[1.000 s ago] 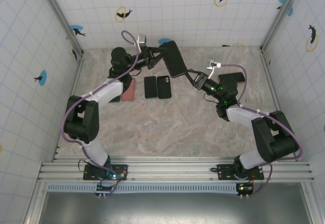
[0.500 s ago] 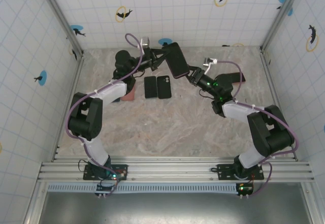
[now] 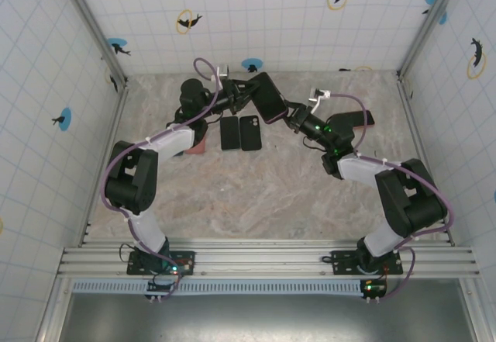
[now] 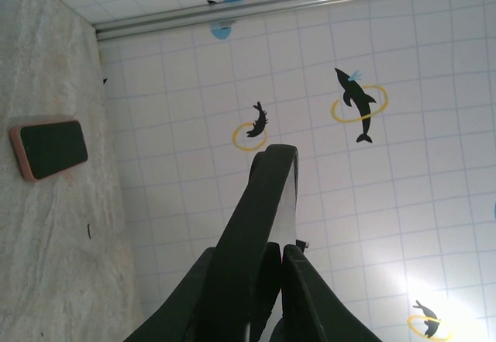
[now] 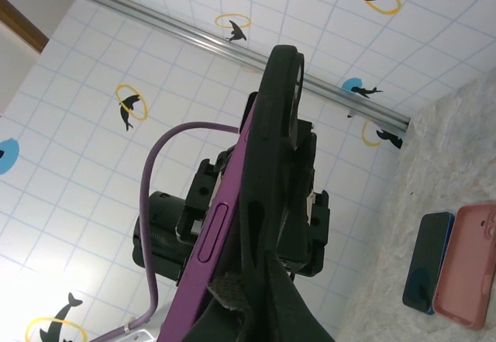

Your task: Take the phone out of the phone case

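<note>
Closing over the last second, the right gripper [image 5: 249, 299] now clamps the lower end of the phone [image 5: 219, 229], whose purple edge shows beside the black case [image 5: 277, 140]. The left gripper [image 4: 271, 258] is letting go of the case's opposite end, fingers opening. The right arm holds the unit raised above the table's [image 3: 256, 195] far middle. With the right grip set, the left gripper can likely move away; the phone is not yet out.

Purple phone [image 5: 219, 229] in a black case [image 5: 273, 136], raised above the table [image 3: 256, 195].
It is tilted and seen edge-on; the phone's purple side, with a button, shows beside the case.
</note>
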